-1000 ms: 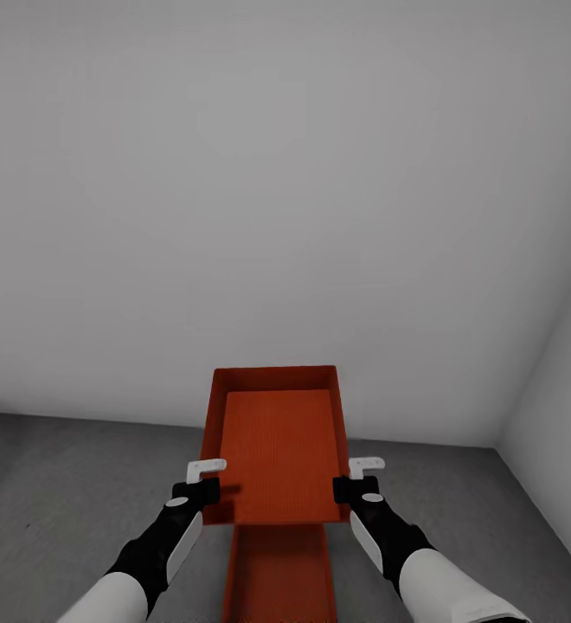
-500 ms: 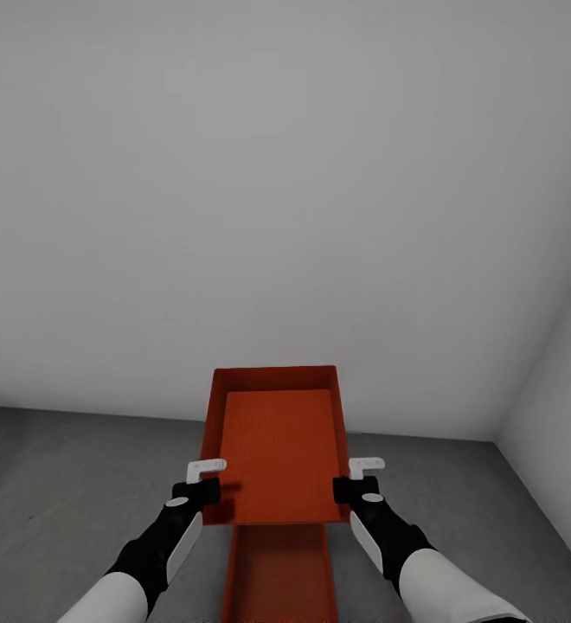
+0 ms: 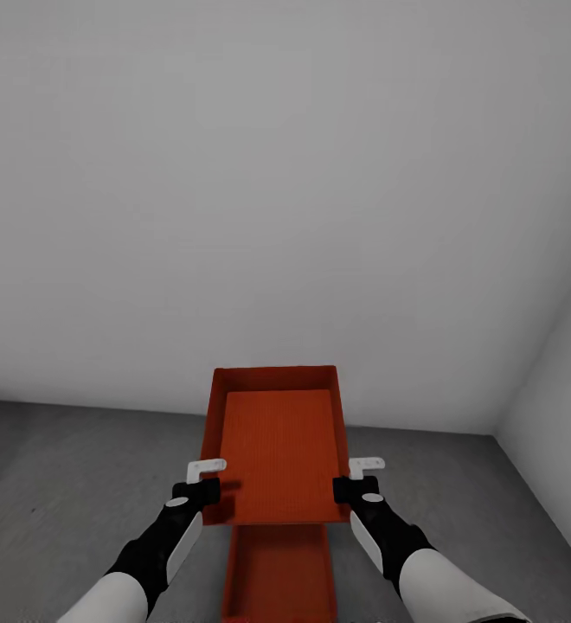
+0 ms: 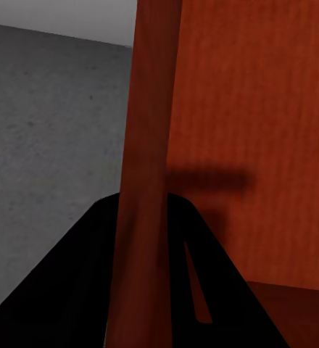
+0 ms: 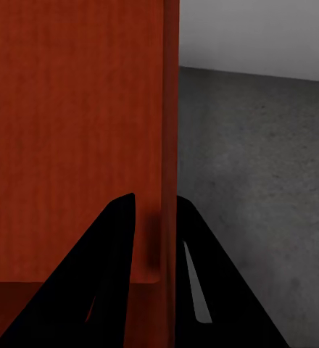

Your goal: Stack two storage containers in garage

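Upper storage container [image 3: 277,454]: I hold it above the lower container [image 3: 277,575] on the grey floor [image 3: 69,484]. Left gripper [image 3: 206,484] and right gripper [image 3: 348,481] each pinch one side wall; white wall [image 3: 277,190] behind.

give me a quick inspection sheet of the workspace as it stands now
surface: dark grey speckled concrete floor, bare where seen
job's things: upper orange-red ribbed open-top bin held level above the lower alike bin, which sits on the floor; contact between them cannot be told
clutter: nothing seen
grippers: left gripper jaws clamp the upper bin's left wall; right gripper jaws clamp its right wall
cables: nothing seen
surroundings: plain white walls, corner at right
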{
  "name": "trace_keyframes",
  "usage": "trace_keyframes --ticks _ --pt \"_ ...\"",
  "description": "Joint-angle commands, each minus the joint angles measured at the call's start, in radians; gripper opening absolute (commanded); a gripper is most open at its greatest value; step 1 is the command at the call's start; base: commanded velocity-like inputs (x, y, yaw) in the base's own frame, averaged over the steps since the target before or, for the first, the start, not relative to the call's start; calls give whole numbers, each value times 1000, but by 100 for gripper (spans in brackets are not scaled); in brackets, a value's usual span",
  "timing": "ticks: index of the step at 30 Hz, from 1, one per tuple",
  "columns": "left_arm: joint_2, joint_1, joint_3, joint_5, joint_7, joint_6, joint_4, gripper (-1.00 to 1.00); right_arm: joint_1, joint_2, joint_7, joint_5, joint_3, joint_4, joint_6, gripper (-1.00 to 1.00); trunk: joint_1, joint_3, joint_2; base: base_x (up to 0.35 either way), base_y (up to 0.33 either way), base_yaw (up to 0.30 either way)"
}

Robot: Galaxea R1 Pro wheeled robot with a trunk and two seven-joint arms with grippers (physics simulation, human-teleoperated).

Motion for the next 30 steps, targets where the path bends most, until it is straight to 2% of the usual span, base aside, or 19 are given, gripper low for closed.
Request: trace_keyframes --ticks 1,30 --pt "-8 -1 2 0 12 3 -14 -100 0 0 -11 -1 -20 0 8 -100 1 -4 -2 0 0 0" --pt "-8 -1 2 2 11 4 -13 -100 0 -1 -11 -2 -20 0 8 -100 1 -51 -2 0 0 0"
